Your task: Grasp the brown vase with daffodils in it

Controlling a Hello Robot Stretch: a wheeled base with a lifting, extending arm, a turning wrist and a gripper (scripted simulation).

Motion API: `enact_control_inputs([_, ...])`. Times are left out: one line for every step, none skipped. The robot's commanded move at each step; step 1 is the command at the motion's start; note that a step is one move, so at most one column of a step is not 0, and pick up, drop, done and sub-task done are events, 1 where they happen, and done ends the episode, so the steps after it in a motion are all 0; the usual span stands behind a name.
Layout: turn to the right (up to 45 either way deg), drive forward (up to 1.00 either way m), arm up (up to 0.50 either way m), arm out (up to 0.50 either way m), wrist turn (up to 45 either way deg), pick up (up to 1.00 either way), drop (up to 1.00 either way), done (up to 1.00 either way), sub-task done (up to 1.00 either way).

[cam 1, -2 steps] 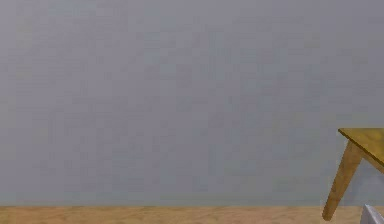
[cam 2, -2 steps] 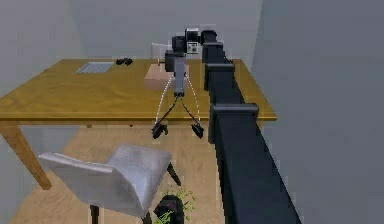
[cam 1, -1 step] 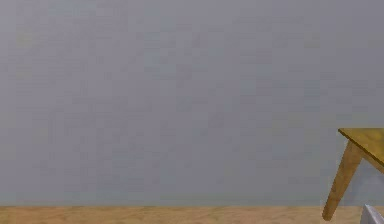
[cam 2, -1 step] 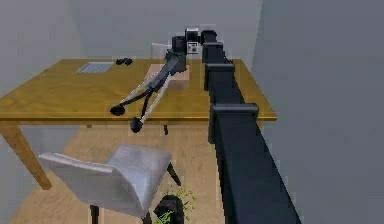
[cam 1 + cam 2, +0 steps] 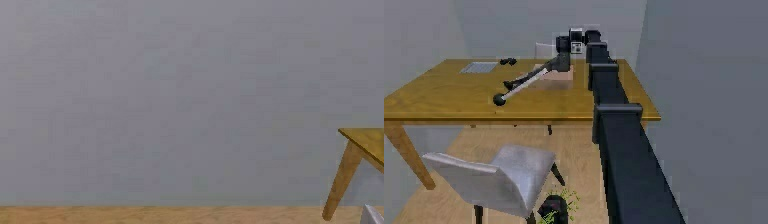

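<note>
Gripper [image 5: 504, 96] holds nothing, fingers [image 5: 530, 81] angled down over wooden table [image 5: 434, 100]; arm [image 5: 620, 125] extended far. Dark vase [image 5: 552, 209], green-yellow sprigs, on floor beside grey chair [image 5: 499, 175].

The table [image 5: 444, 98] was smooth honey-toned wood with a soft sheen (legs alike). The chair [image 5: 496, 176] looked pale grey and matt, the arm [image 5: 629, 150] dark and matt, the wall [image 5: 180, 90] flat matt grey, the floor [image 5: 150, 214] wood-grained.

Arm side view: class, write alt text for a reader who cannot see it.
A dark arm reaches over a wooden table, its hand stretched across the tabletop. A grey chair stands at the table, and beside it on the floor sits a dark pot with green and yellow leaves.
</note>
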Motion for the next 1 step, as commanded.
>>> enact_control_inputs([0.0, 0.0, 0.0, 0.0, 45.0, 0.0, 0.0, 0.0, 0.0])
